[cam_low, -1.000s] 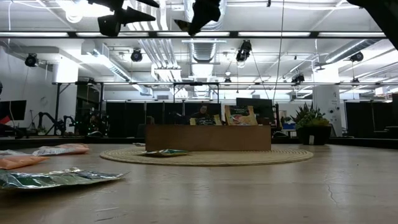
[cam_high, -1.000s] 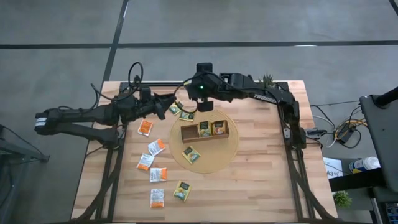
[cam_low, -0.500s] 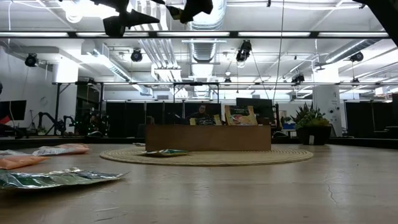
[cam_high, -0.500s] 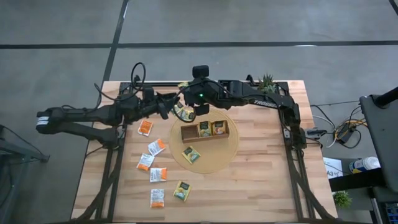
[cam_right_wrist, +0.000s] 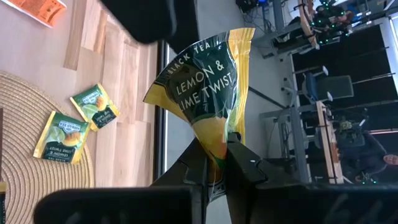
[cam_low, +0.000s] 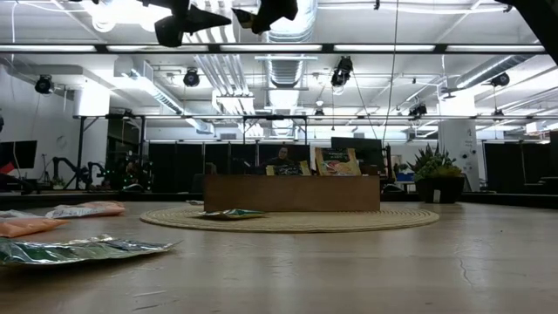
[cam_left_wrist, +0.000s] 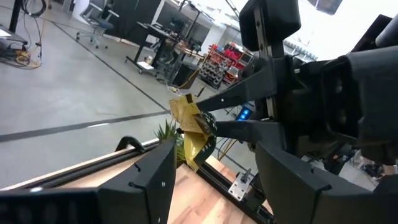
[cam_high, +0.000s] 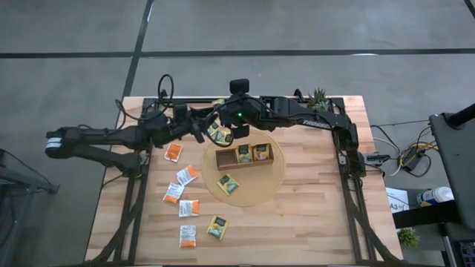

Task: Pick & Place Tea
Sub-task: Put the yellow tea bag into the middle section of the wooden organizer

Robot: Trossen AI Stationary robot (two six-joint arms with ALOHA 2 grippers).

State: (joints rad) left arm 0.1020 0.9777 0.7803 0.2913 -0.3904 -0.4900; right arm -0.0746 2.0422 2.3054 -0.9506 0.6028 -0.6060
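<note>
My right gripper (cam_right_wrist: 214,152) is shut on a yellow-green tea sachet (cam_right_wrist: 208,81) labelled Lemon & Lime Twist. It holds the sachet high over the table's far edge (cam_high: 217,102), beyond the left end of the wooden tray (cam_high: 245,156). My left gripper (cam_left_wrist: 214,152) is open and level, just left of it (cam_high: 199,127), with its fingers facing the held sachet (cam_left_wrist: 189,124) but apart from it. Two more yellow-green sachets (cam_right_wrist: 93,106) (cam_right_wrist: 62,137) lie flat on the table below. The tray's middle and right compartments hold upright sachets. My right gripper pinches one end of the sachet (cam_right_wrist: 217,134) between its two fingers. The fingers come from the table's right side, slanting down. The sachet is lifted clear and sticks out past the fingertips, bent and curled.
The tray sits on a round woven mat (cam_high: 267,189), with one sachet (cam_high: 228,184) lying on the mat near it. Several orange sachets (cam_high: 186,175) and one yellow-green sachet (cam_high: 217,227) lie on the table's near-left part. A small plant (cam_high: 319,96) stands at the far right edge.
My right gripper has risen slightly, beyond the tray's far-left corner. It has shifted slightly left, slanting down, carrying the sachet. My left gripper has shifted right, toward the held sachet.
</note>
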